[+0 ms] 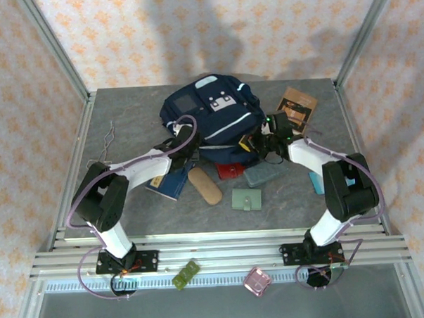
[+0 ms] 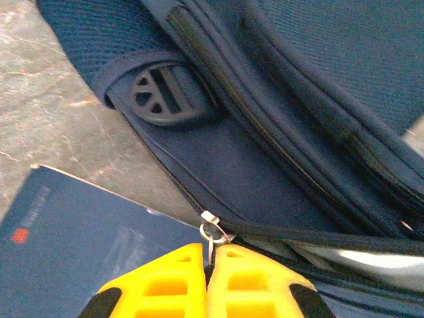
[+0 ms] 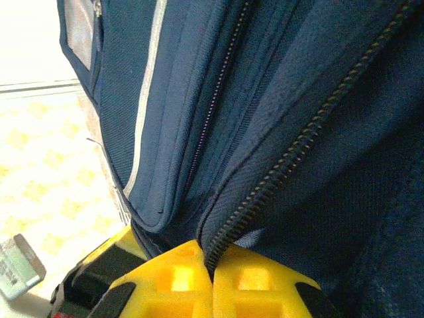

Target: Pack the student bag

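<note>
The student bag, a big navy backpack with white and grey patches, lies at the back middle of the table. My left gripper is at its near left corner. In the left wrist view its yellow fingers are shut on a zipper pull hanging from a metal ring on the student bag. My right gripper is at the bag's near right side. In the right wrist view the right gripper is shut on the bag's zipper edge.
A flat navy booklet, a tan oblong case, a red item, a grey-green pouch and a green wallet lie in front of the bag. A brown booklet lies at the back right.
</note>
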{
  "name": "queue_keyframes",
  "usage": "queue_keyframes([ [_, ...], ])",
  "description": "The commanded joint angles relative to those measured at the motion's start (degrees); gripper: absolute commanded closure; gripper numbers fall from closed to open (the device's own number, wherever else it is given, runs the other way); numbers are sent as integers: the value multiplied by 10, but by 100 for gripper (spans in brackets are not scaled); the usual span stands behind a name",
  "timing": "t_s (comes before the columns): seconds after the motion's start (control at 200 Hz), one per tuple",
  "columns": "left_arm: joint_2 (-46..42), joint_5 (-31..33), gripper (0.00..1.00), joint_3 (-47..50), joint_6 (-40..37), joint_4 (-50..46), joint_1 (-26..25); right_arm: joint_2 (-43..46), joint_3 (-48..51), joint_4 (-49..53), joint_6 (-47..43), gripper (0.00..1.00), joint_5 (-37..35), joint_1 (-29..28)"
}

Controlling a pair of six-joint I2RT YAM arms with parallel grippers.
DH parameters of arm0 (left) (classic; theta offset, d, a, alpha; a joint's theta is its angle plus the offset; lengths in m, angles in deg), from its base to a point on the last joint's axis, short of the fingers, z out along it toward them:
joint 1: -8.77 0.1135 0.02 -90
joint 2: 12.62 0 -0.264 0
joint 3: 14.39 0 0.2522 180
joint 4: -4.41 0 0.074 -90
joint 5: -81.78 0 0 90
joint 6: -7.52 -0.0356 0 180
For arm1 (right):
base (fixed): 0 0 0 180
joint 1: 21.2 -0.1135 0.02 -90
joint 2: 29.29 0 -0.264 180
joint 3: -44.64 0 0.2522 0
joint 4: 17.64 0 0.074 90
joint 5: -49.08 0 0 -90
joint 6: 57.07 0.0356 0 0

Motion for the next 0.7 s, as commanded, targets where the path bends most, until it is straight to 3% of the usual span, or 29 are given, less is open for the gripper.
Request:
queue_keyframes([
  [0.0, 15, 83, 100, -7, 19, -18, 53, 37, 4, -38, 5, 100, -52, 22],
  [0.17, 53, 85, 100, -38, 34, -23, 102, 67, 0, -24, -7, 100, -65, 27],
  [0.35, 54, 88, 100, -57, 36, -31, 120, 68, -11, -6, -29, 100, -81, 29],
  [0.696, -74, 67, 100, 26, 41, -37, 98, -44, -141, 50, -87, 100, -167, 35],
])
